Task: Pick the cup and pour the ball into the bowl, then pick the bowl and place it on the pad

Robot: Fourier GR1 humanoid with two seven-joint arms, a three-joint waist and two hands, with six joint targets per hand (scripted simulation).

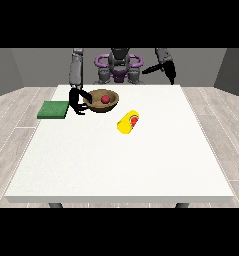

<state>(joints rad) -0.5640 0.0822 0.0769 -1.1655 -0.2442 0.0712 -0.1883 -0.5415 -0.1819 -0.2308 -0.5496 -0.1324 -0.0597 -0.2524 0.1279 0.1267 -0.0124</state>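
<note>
A brown bowl (pixel 104 101) stands at the table's far left with a red ball (pixel 105 99) inside it. The hand at the view's left (pixel 76 102) is at the bowl's left rim, its thumb over the rim and its fingers curled under the side. A yellow cup (pixel 126 123) lies on its side to the right of the bowl and nearer the camera, with a red patch on its side. A flat green pad (pixel 53 109) lies left of that hand, at the table's left edge. The hand at the view's right (pixel 170 71) hangs above the far right edge, holding nothing.
The white table (pixel 121 165) stretches wide toward the camera in front of the cup. The robot's torso (pixel 118 67) stands behind the far edge. Grey floor surrounds the table.
</note>
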